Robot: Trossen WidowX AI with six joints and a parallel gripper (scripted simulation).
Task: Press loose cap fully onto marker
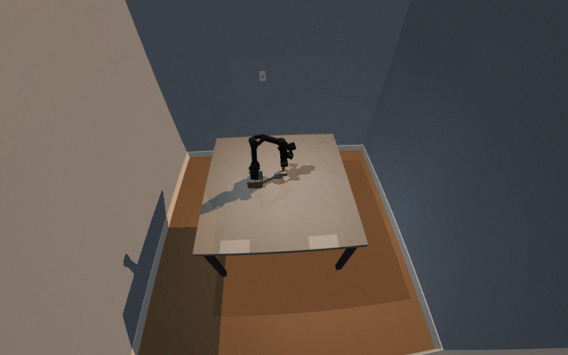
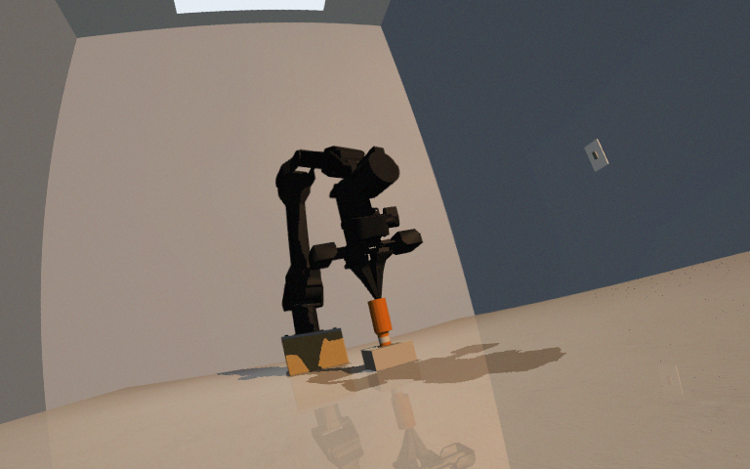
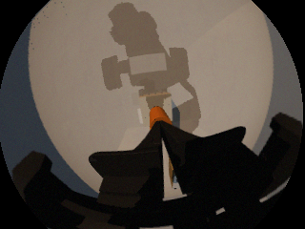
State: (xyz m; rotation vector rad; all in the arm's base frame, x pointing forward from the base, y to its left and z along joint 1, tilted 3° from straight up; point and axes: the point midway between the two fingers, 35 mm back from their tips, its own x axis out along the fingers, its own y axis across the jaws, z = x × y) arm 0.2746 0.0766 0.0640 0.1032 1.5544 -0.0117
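Observation:
The holder block (image 2: 394,357) (image 3: 166,102) is a low pale box on the table. The marker (image 2: 384,338) stands upright in it; a short stretch with a white band and orange parts shows below the cap. The orange cap (image 2: 380,316) (image 3: 158,115) sits on the marker's top, in line with it. My gripper (image 2: 378,296) (image 3: 159,124) is shut and empty, pointing down, with its tips together at the top of the cap, seemingly touching it. Whether the cap is fully clicked on cannot be told.
The arm's base (image 1: 254,183) (image 2: 314,354) stands on the table (image 1: 288,222) beside the holder block, to its left in the top and exterior views. Shadows of the arm fall across the table around the block. The table's long edges show at both sides in the top view.

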